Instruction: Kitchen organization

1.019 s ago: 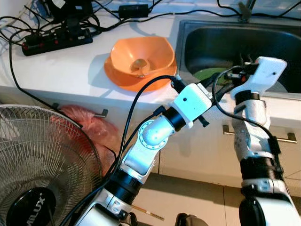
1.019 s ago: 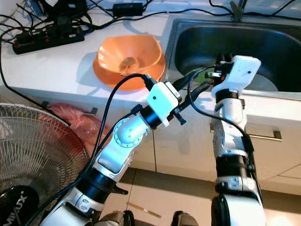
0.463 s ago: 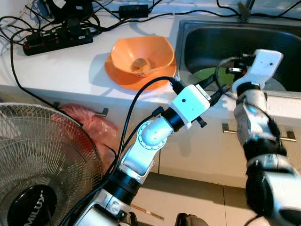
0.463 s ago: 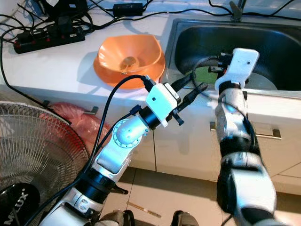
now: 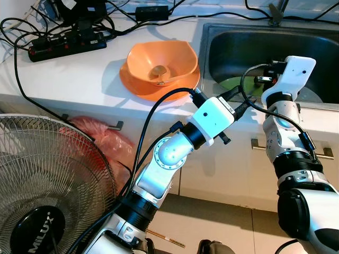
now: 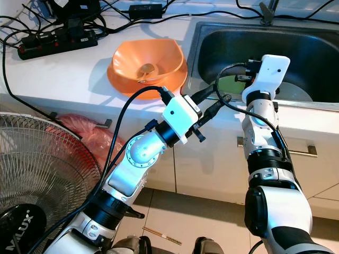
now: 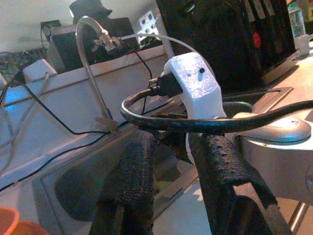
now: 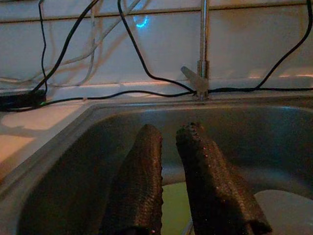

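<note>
An orange bowl (image 5: 159, 61) sits on an orange plate (image 5: 132, 84) on the white counter, with a small spoon-like thing (image 5: 158, 71) inside it. To its right is the steel sink (image 5: 212, 47), holding something green (image 5: 233, 83) and a grey plate (image 5: 310, 95). My left gripper (image 5: 237, 100) hovers at the sink's front rim, open, nothing between its fingers (image 7: 137, 161). My right wrist (image 5: 294, 71) is raised over the front of the sink. My right gripper (image 8: 170, 129) points into the basin, open and holding nothing.
A black power strip (image 5: 66, 45) and loose cables lie at the counter's back left. A standing fan (image 5: 47, 185) is at the lower left, beside a pink bag (image 5: 103, 140) hung on a cabinet handle. The faucet (image 8: 203, 49) rises behind the sink.
My right arm has shifted slightly, its forearm leaning in and its wrist moving a little farther over the sink. The left arm has hardly moved.
</note>
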